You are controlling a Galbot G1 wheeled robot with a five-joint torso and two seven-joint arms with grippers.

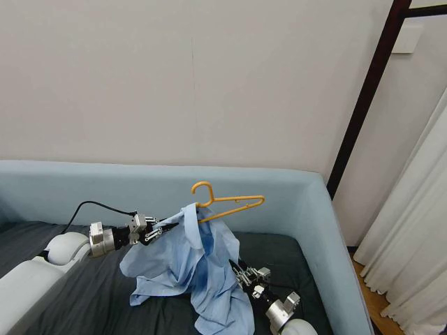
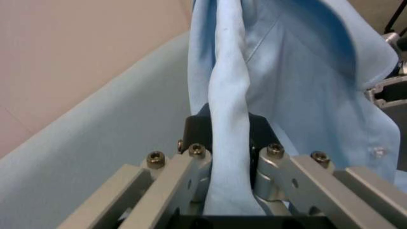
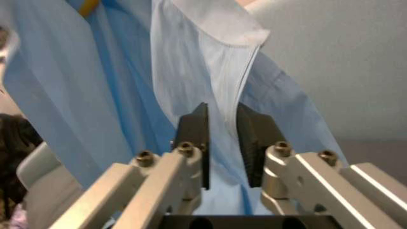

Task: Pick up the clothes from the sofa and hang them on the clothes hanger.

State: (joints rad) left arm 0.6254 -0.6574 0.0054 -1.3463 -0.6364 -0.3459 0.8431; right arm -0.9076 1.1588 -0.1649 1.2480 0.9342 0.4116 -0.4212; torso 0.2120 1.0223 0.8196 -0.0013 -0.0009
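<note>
A light blue shirt (image 1: 199,269) hangs half draped over an orange hanger (image 1: 234,204), above the sofa's dark seat (image 1: 77,293). My left gripper (image 1: 155,231) reaches in from the left and is shut on a bunched fold of the shirt (image 2: 222,95) near its collar; in the left wrist view that fold runs between the black pads (image 2: 196,131). My right gripper (image 1: 246,272) sits low at the shirt's right side. Its pads (image 3: 194,138) stand close together with the shirt's front edge (image 3: 219,90) running between them. A bit of the hanger (image 3: 89,5) shows above.
The pale blue sofa back (image 1: 91,185) and its right arm (image 1: 325,244) enclose the seat. A dark upright post (image 1: 363,98) and white curtains (image 1: 419,230) stand to the right. A black cable (image 1: 91,206) trails from my left arm.
</note>
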